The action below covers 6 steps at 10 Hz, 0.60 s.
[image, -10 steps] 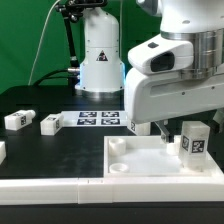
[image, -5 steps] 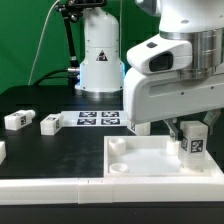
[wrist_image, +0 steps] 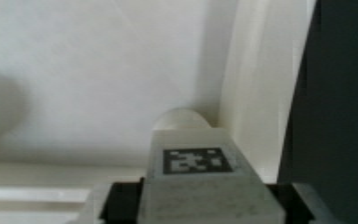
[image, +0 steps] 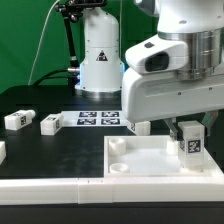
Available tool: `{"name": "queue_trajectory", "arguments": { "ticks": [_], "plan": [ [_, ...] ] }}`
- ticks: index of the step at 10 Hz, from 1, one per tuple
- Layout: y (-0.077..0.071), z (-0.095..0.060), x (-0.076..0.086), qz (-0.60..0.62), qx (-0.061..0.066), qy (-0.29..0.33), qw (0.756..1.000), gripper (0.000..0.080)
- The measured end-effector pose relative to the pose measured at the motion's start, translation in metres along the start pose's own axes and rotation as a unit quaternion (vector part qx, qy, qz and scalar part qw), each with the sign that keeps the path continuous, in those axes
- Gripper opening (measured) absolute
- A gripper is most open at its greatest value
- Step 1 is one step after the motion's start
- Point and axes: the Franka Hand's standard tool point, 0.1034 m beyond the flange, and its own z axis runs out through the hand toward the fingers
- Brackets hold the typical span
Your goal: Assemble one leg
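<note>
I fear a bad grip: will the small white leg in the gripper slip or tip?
The leg looks like rigid smooth plastic, so it probably will not bend but may slip in the gripper. It is taller than wide, so it could tip once released.

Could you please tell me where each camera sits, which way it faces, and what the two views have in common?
Exterior view: off the arm, low, near table height, looking across it at the white panel; the arm's wrist housing and the end effector around the leg show.
Wrist view: on the wrist, looking down along the end effector at the leg over the white panel; its dark fingers show.
Shared: leg, white panel, end effector.
</note>
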Motion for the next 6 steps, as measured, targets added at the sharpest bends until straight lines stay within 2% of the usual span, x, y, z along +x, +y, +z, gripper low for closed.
{"name": "queue_trajectory", "arguments": {
  "ticks": [3,6],
  "plan": [
    [-0.0044,0.0013,-0.0004,0.188,0.008,0.019,0.982,0.0291],
    [-0.0089,0.002,0.0,0.362,0.011,0.023,0.932,0.0291]
  ]
}}
